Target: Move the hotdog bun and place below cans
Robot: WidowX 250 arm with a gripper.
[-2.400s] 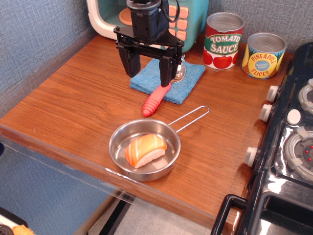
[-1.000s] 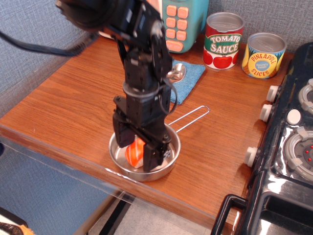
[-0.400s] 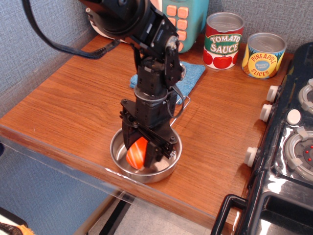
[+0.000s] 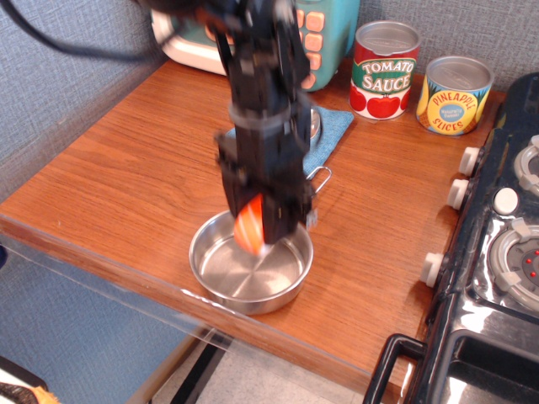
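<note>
The task looks to be in its first half, judged from how things lie now; the small oblong orange-and-white hotdog bun [image 4: 249,228] is out of the round shiny steel pan [image 4: 212,282] and hangs just above the pan's bare floor, pinched between the narrow jaws of the black robot gripper [image 4: 263,229]; the picking up is done, while the carrying and the setting down are not yet done. The place below the cans, which I take to be the bare brown wooden counter [image 4: 126,168] in front of them, holds nothing of the task so far; it is well apart from the bun, up and to the right.

Counting from left to right: one pan with a thin wire handle; one bun; one gripper on one arm; one blue folded cloth [image 4: 327,130], partly hidden behind the arm; one teal toy appliance with orange buttons [image 4: 320,34] at the back; two cans, namely one red-and-white tomato sauce tin [image 4: 385,71] and one shorter yellow-and-blue pineapple tin [image 4: 455,95]; one black toy stove [image 4: 505,252] at the right edge.
</note>
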